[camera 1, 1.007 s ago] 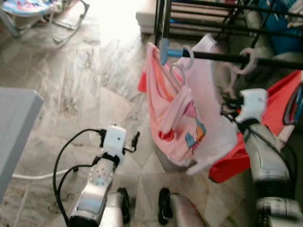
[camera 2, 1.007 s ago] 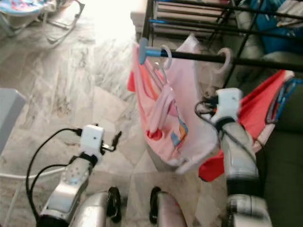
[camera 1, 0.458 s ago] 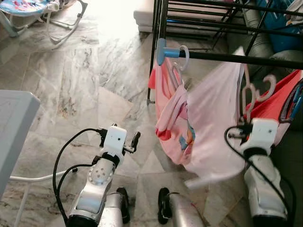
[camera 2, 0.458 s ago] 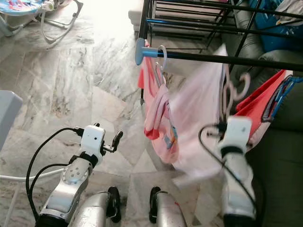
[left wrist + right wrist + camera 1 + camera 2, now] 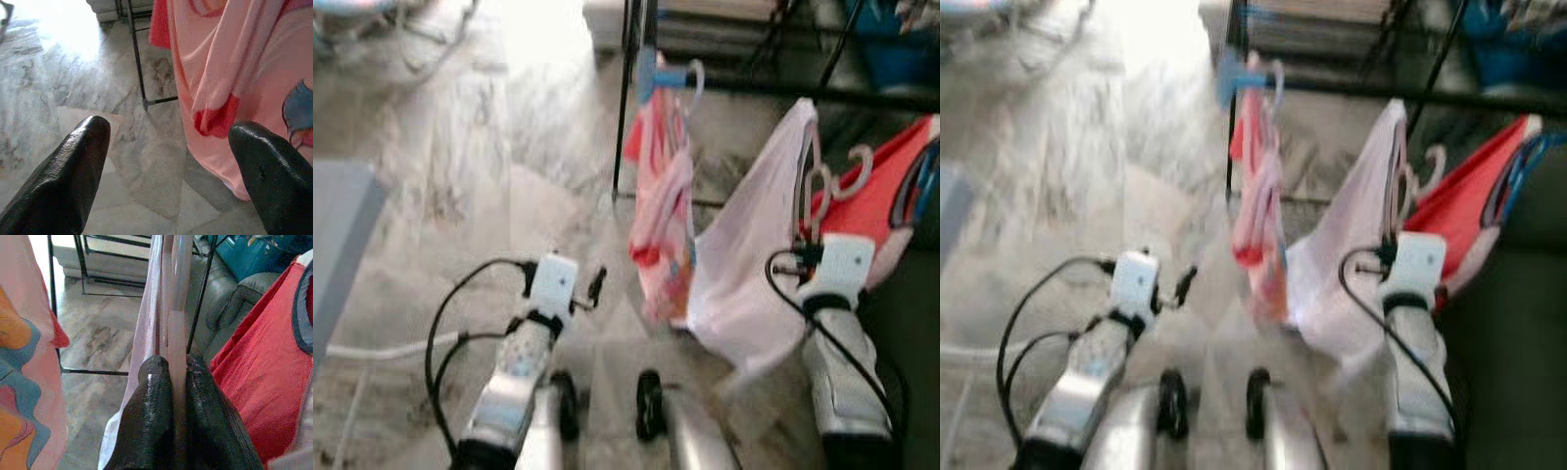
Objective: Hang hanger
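The right gripper (image 5: 177, 377) is clenched on the pale pink hanger (image 5: 176, 293), its two black fingers (image 5: 151, 401) pinching the thin plastic stem just below the hook, and a white garment (image 5: 754, 264) drapes from that hanger down past the arm. In the head views the hanger's hook (image 5: 858, 168) stands up above the right wrist, below and nearer than the black rail (image 5: 862, 98) of the drying rack, so it is not yet on the bar. Just to its right hangs a red garment (image 5: 876, 201), and further left a pink patterned garment (image 5: 661, 211) hangs from its own hanger near the blue end cap (image 5: 651, 73) of the rail. The left gripper (image 5: 171, 161) hovers low over the marble floor (image 5: 480, 166) with its fingers spread wide and nothing between them. The head views are blurred, so the hook's facing is hard to read. To do this step well, I judge the right arm should lift until the hook clears the top of the rail, aim for the bare stretch between the pink and red garments, then lower so the hook seats fully before the fingers let go, keeping the white cloth from snagging its neighbours.
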You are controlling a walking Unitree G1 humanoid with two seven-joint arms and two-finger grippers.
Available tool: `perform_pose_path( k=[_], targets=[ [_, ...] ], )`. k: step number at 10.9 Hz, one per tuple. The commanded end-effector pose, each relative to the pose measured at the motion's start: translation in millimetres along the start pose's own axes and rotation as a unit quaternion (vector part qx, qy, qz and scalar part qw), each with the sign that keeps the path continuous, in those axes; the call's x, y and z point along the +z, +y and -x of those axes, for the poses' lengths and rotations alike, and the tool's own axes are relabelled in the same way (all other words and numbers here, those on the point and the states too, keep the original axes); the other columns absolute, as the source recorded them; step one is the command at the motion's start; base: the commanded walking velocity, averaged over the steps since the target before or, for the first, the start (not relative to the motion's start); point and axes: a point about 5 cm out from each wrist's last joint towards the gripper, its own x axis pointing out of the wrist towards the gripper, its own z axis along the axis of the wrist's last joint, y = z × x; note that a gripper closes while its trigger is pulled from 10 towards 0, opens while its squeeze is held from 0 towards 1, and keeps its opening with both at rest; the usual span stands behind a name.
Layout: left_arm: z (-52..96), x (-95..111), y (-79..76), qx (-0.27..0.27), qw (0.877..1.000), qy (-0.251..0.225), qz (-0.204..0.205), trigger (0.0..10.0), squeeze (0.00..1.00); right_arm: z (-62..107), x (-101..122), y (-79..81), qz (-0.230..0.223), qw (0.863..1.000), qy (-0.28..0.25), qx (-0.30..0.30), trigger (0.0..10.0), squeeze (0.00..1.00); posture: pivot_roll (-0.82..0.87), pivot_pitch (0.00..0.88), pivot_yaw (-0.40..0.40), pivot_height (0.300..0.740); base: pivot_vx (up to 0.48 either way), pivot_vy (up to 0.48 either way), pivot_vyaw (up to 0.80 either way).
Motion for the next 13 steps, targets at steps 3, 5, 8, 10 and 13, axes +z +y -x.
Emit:
perform_pose_path(
  k=[3,5,8,10,13],
  targets=[
    [2.2,-10,-3.9,-0.002,1.0,0.018,0.0,10.0,0.0,-4.1,7,-0.1,-0.027,0.999,-0.011,-0.013,4.1,0.0,-0.04,0.222,-0.05,0.74,-0.314,0.0,0.0],
    [1.8,-10,-4.5,-0.002,1.0,0.018,0.0,10.0,0.0,-6.7,7,7.8,-0.033,0.999,-0.003,0.003,10.0,0.0,-0.04,0.221,-0.055,0.74,-0.311,0.0,0.0],
    [1.9,-11,-6.3,-0.002,1.0,0.019,0.001,10.0,0.0,-8.5,7,8.9,-0.03,1.0,0.004,0.005,10.0,0.0,-0.05,0.217,-0.058,0.74,-0.298,0.0,0.0],
    [0.4,-11,-6.9,-0.004,1.0,0.02,-0.001,10.0,0.0,-10.0,7,12.7,-0.036,0.999,0.003,0.013,10.0,0.0,-0.04,0.214,-0.059,0.74,-0.289,0.0,0.0],
    [3.5,-12,-2.0,0.004,1.0,0.018,-0.002,10.0,0.0,-5.7,-2,17.3,-0.037,0.999,0.011,0.038,10.0,0.0,-0.03,0.213,-0.052,0.74,-0.192,0.0,0.0]
  ],
)
